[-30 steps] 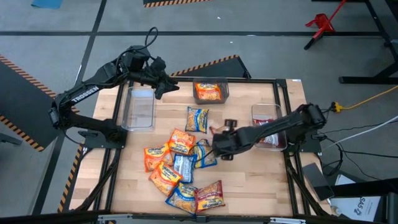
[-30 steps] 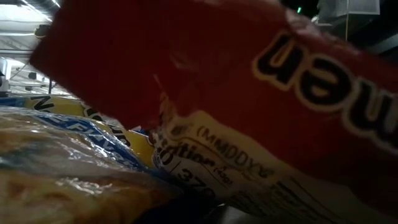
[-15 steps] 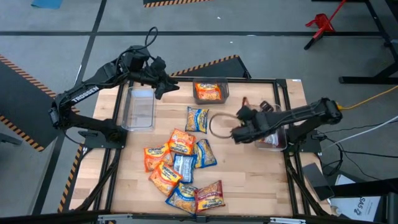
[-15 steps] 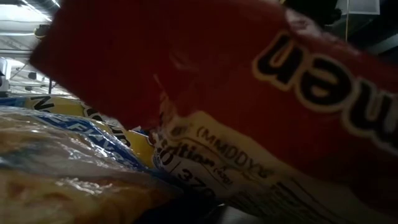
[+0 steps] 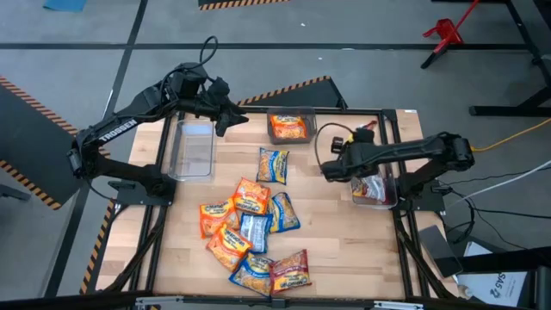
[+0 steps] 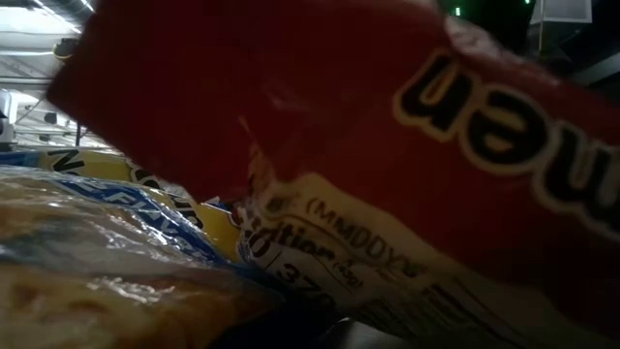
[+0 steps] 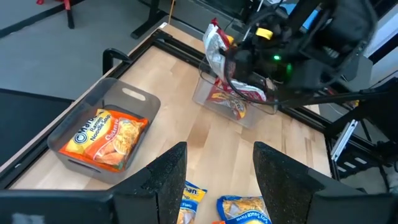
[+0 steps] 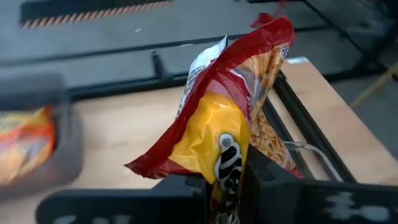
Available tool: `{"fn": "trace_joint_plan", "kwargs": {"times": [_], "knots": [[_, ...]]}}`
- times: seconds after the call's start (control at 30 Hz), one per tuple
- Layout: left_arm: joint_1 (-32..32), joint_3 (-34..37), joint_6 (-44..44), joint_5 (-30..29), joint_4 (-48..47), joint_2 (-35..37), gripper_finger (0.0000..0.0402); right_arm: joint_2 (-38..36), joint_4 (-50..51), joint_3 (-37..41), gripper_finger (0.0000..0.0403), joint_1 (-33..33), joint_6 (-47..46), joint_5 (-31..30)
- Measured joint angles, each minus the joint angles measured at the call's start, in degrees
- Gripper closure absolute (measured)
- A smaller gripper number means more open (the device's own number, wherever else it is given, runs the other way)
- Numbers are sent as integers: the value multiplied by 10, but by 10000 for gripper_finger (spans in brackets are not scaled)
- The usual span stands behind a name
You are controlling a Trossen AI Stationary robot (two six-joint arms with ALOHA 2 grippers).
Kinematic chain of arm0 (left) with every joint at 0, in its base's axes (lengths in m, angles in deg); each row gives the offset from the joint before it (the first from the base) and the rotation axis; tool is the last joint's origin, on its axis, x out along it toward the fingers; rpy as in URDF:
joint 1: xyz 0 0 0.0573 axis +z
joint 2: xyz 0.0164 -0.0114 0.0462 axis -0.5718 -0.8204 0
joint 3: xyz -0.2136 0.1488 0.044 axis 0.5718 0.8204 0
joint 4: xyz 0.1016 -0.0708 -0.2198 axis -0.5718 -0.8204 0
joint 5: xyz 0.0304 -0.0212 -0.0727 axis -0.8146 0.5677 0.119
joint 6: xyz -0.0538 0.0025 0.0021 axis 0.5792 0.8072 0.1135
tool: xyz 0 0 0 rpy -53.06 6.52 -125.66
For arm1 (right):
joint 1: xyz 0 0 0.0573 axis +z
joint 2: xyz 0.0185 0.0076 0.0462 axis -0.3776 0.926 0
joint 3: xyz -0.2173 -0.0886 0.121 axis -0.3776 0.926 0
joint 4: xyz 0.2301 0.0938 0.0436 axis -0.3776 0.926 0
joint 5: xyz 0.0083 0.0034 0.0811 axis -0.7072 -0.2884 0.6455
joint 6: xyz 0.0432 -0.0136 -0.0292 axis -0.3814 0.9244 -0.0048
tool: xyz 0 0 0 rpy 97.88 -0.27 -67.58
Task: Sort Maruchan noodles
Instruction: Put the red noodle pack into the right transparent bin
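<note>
Several Maruchan packets in orange, blue-and-yellow and red-and-silver lie heaped (image 5: 252, 226) on the near middle of the table, and one blue-and-yellow packet (image 5: 273, 164) lies apart, farther back. My right gripper (image 8: 227, 183) is shut on a red-and-silver packet (image 8: 239, 87) and hovers by the right clear bin (image 5: 372, 179), which holds red packets. My left gripper (image 7: 214, 177) is open and waits above the far left of the table (image 5: 225, 114), between the left clear bin (image 5: 194, 148) and the far bin (image 5: 291, 127), which holds an orange packet. My right gripper pinches the red-and-silver packet between its two fingers at one crumpled end (image 8: 225, 158). The rest of the packet sticks out past the fingertips. It is lifted clear of the table, above the level of the right bin's rim (image 7: 231, 93).
In the low view a red packet (image 6: 387, 136) and a blue-and-yellow one (image 6: 97, 208) lie right against the lens and fill the picture. Bare wood lies between the heap and the right bin (image 5: 331, 224). Black frame rails border the table.
My right gripper has carried the red-and-silver packet from the right side of the heap up and toward the table's right and far edges, to a place beside the right bin. The heap and my left arm have stayed still.
</note>
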Motion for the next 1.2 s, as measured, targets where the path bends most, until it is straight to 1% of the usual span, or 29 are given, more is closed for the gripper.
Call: {"fn": "trace_joint_plan", "kwargs": {"times": [0.1,0.27,0.33,0.43,0.53,0.6,0.67,0.83,0.97,1.03,1.1,1.13,1.2], "knots": [[0,0,0,-1,0,0,223,-1,-1,33,371,-10,-65,-2],[0,0,0,-12,0,0,223,-1,-46,78,370,-31,-66,-3],[0,0,0,-16,0,0,223,-1,-83,97,370,-38,-66,-19],[0,0,0,-26,0,0,223,-2,-130,118,370,-50,-65,-17],[0,0,0,-26,0,0,223,-2,-154,129,357,-51,-65,-15],[0,0,0,-26,0,0,223,-2,-155,129,334,-50,-65,-13],[0,0,0,-26,0,0,223,-2,-157,129,303,-50,-66,-4],[0,0,1,-26,0,0,223,-2,-154,129,205,-50,-64,10],[0,0,2,-26,-1,0,223,-4,-133,112,139,-49,-43,46],[0,0,1,-26,-1,0,223,-7,-122,94,118,-43,-1,51],[0,0,1,-26,-1,0,223,-15,-115,71,105,-33,69,51],[0,0,1,-26,-1,0,223,-20,-118,60,101,-25,112,56],[0,0,0,-26,-1,0,223,-32,-120,41,100,-6,184,84]]}}
